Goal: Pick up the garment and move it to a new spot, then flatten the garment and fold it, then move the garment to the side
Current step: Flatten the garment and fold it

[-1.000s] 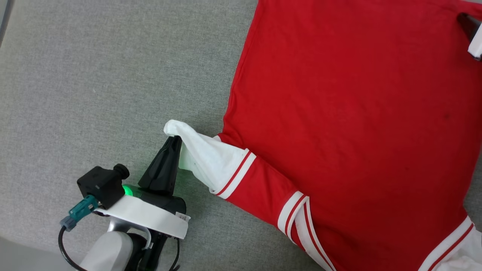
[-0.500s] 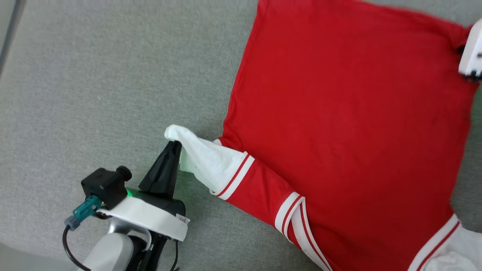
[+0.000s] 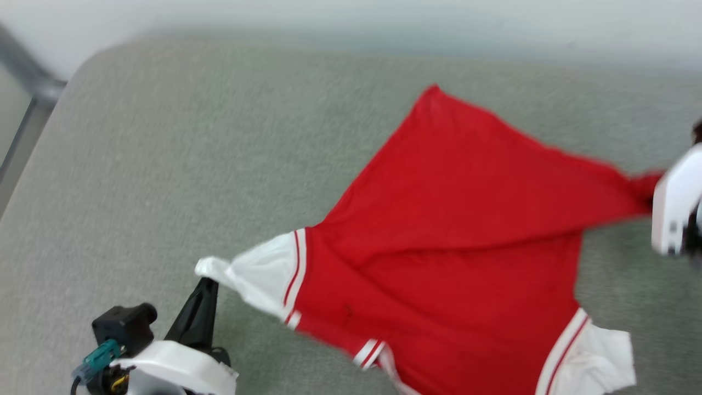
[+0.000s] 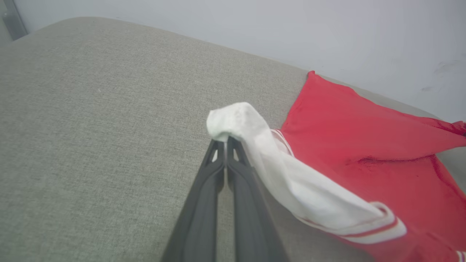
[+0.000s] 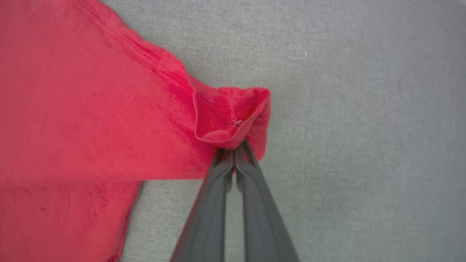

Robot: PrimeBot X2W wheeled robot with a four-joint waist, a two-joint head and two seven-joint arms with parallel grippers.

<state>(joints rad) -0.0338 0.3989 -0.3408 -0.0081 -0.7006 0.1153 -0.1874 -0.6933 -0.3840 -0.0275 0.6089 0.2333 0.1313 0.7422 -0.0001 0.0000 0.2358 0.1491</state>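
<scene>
cushion [image 3: 164,164]: grey fabric, lies under both grippers.
jersey [image 3: 439,230]: red with white sleeves, pulled taut between the two grippers, far corner lying on the cushion.
left gripper [image 4: 225,140]: fingers pressed together, clamped on the white sleeve tip [image 4: 236,116]; the sleeve drapes off beside the fingers.
right gripper [image 5: 235,147]: fingers together, pinching a bunched red hem corner [image 5: 229,112] at their tips.
</scene>
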